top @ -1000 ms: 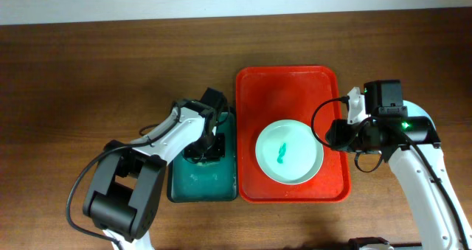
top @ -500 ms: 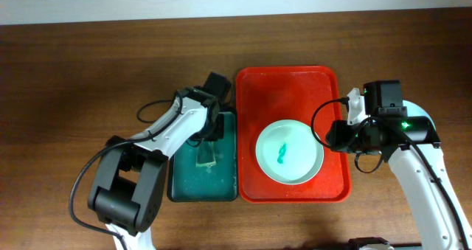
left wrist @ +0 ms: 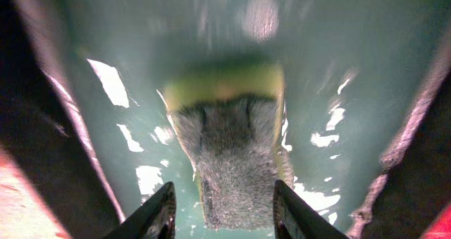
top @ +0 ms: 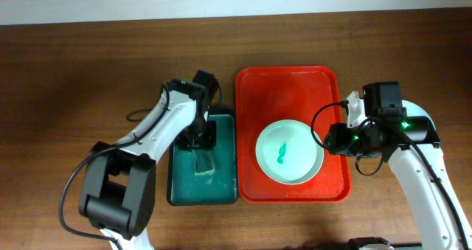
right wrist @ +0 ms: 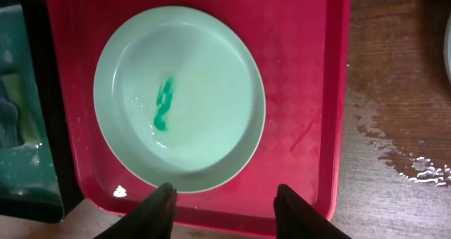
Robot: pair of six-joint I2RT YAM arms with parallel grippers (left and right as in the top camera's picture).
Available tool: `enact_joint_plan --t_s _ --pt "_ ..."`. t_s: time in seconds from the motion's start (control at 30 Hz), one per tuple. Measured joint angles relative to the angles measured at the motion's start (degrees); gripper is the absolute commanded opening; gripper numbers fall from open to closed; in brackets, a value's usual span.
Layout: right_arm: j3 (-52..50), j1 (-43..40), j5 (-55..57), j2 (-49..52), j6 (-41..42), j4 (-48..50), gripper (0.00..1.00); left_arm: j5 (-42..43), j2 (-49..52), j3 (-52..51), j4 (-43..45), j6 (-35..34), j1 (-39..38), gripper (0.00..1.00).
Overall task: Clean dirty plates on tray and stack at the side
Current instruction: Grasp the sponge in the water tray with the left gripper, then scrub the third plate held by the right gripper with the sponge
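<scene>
One plate (top: 289, 152), marked with a teal smear (top: 282, 153), lies in the red tray (top: 287, 84), just ahead of the right gripper (right wrist: 223, 205). Its jaws stand apart and empty over the plate's near rim, apparently to steady it. The left gripper (left wrist: 222, 209), jaws likewise spread, hangs above the sponge (left wrist: 229, 147) in the green tray (top: 181, 191), seemingly placed to grasp it.

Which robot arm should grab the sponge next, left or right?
Left. Its open end effector hangs right over the sponge in the green tray. The right end effector is over the plate on the red tray, away from the sponge.
</scene>
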Motion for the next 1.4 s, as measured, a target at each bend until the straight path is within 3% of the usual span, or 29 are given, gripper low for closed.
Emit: enact_joint_plan --t_s 0.1,0.13,0.17,0.23,0.47,0.57,0.63,0.67,0.7,0.73,0.87,1.03,1.1,1.27,1.33,1.4 --pt "0.00 0.00 0.00 0.00 0.00 -0.02 0.48 0.94 -0.31 -9.07 9.57 -0.11 -1.75 0.01" --pt "0.00 0.00 0.00 0.00 0.02 0.02 0.47 1.09 -0.55 -10.25 11.28 -0.17 -1.79 0.00" --pt "0.00 0.00 0.00 0.00 -0.02 0.02 0.47 1.38 -0.96 -10.71 12.13 -0.22 -1.77 0.00" --pt "0.00 0.00 0.00 0.00 -0.02 0.00 0.30 1.38 -0.96 -10.03 10.93 -0.09 -1.79 0.00" --pt "0.04 0.00 2.34 4.00 6.19 0.20 0.31 0.02 -0.76 10.95 -7.15 3.28 -1.79 0.00" --pt "0.04 -0.04 1.51 14.62 3.50 2.25 0.38 -0.59 -0.76 18.18 -10.88 4.92 -1.79 0.00" --pt "0.04 -0.92 1.05 21.68 1.92 6.16 0.38 -0.61 -0.76 22.01 -12.61 5.84 -1.79 0.00" --pt "0.07 -2.19 0.24 25.40 0.90 8.33 0.30 -0.59 -0.76 23.19 -13.38 6.10 -1.79 0.00" --pt "0.07 -3.10 -0.63 28.79 -0.13 8.63 0.13 -0.42 -0.76 23.58 -13.31 6.25 -1.79 0.00" --pt "0.26 -3.45 -1.92 31.71 -0.37 8.22 0.06 0.33 -0.76 23.63 -12.94 6.27 -1.79 0.00" --pt "0.81 -3.61 -6.32 33.42 -1.95 8.50 0.04 5.42 -0.76 23.47 -3.54 6.29 -3.78 0.00" --pt "0.87 -3.61 -7.08 33.64 -1.95 8.55 0.04 10.38 0.81 15.52 16.22 5.53 -16.87 0.00" --pt "0.87 -3.61 -7.13 33.64 -1.97 8.50 0.04 12.13 5.40 14.93 19.63 4.90 -21.62 0.00" --pt "0.96 -3.61 -7.30 33.73 -1.92 8.28 0.04 15.96 17.07 14.93 24.02 2.08 -23.39 0.00" --pt "0.98 -3.61 -7.39 33.75 -1.92 8.11 0.04 17.03 17.77 16.13 21.40 1.57 -22.27 0.00" --pt "0.98 -3.58 -8.13 33.86 -1.92 8.09 0.04 12.24 18.08 18.12 14.23 1.42 -20.85 0.00"
